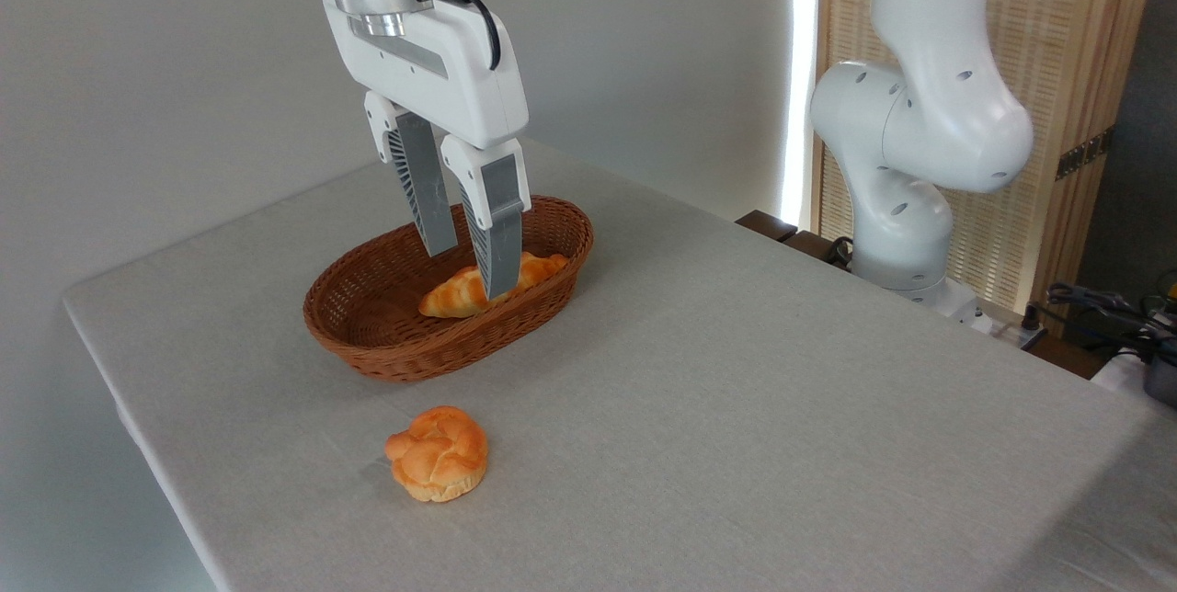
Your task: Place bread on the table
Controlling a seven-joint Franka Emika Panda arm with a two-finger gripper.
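Note:
The bread [438, 453], a small round knotted bun with a golden-orange top, lies on the table [736, 408], a grey-clothed surface, just in front of the wicker basket. My gripper [471, 272] hangs above the basket, well up and behind the bun. Its two fingers stand fully open with nothing between them. The nearer fingertip [497, 284] overlaps the croissant in the picture, so whether it touches that croissant is unclear.
A brown oval wicker basket [368, 335] holds a golden-orange croissant [455, 295]. The white arm base [906, 206] stands at the table's far right edge, with cables [1103, 307] beyond it. The table's left edge runs close to the bun.

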